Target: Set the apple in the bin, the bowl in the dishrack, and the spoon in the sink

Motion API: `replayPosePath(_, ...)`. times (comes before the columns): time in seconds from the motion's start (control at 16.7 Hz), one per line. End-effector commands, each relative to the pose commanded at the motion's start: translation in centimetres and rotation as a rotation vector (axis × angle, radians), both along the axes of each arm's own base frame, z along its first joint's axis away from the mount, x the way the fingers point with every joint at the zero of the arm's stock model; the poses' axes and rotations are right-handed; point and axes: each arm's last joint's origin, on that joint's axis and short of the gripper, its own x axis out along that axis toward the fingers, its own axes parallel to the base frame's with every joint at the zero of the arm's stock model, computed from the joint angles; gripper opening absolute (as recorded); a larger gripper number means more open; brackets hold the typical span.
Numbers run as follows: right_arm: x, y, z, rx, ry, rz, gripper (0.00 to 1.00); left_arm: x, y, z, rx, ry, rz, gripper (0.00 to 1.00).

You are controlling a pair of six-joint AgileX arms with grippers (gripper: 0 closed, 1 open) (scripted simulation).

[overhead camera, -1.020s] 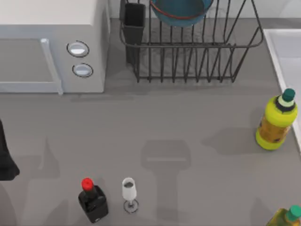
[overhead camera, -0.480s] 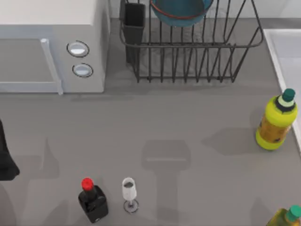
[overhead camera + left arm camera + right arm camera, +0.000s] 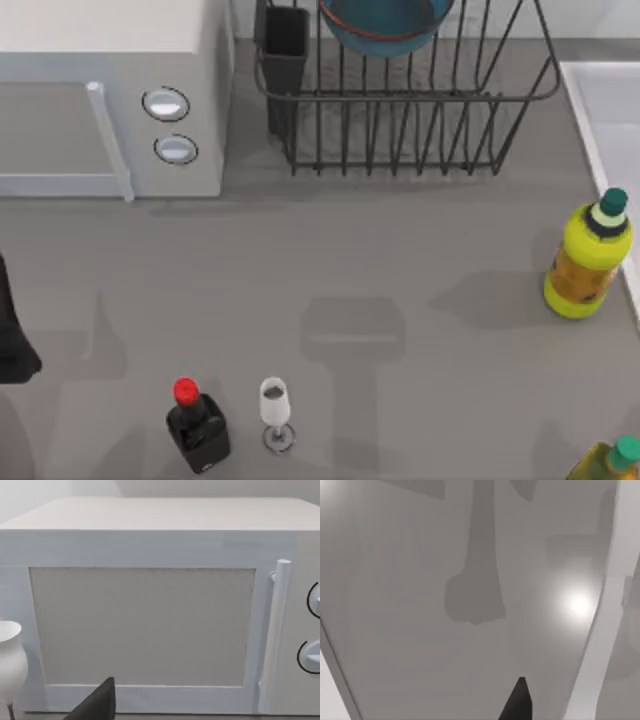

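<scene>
The teal-blue bowl [image 3: 383, 22] with its reddish rim rests inside the black wire dishrack [image 3: 400, 110] at the table's back, next to the rack's dark utensil cup [image 3: 286, 50]. A strip of the pale sink [image 3: 600, 110] runs along the right edge. The apple, the spoon and the bin are out of view. My left arm [image 3: 10, 340] is parked at the left edge; a dark part of my left gripper [image 3: 97, 705] faces the microwave door [image 3: 145, 625]. A dark tip of my right gripper [image 3: 517, 702] hangs over a grey surface with a pale strip [image 3: 602, 615] beside it.
A white microwave [image 3: 110, 100] fills the back left. A red-capped black bottle [image 3: 197, 425] and a small wine glass [image 3: 275, 412] stand near the front. Yellow bottles stand at the right [image 3: 588, 260] and front right [image 3: 610, 462]. A white rounded vessel [image 3: 10, 667] stands in front of the microwave.
</scene>
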Motion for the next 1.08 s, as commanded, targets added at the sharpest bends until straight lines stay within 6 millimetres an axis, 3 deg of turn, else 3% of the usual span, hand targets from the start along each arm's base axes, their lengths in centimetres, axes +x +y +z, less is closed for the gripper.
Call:
replayPosePath(0.12,-0.2,0.1,1.2,-0.008,-0.012,-0.004,0.00,0.0,0.0,0.0,0.000,0.000,0.000,1.00)
replayPosePath(0.42,-0.2,0.2,1.1,-0.005,-0.007,-0.006,0.00,0.0,0.0,0.0,0.000,0.000,0.000,1.00)
replayPosePath(0.6,1.1,-0.2,1.5,0.005,0.010,0.001,0.00,0.0,0.0,0.0,0.000,0.000,0.000,1.00)
replayPosePath(0.84,5.7,-1.3,2.7,0.022,0.046,0.026,0.00,0.0,0.0,0.0,0.000,0.000,0.000,1.00)
replayPosePath(1.08,12.9,-2.2,4.0,0.026,0.061,0.047,0.00,0.0,0.0,0.0,0.000,0.000,0.000,1.00)
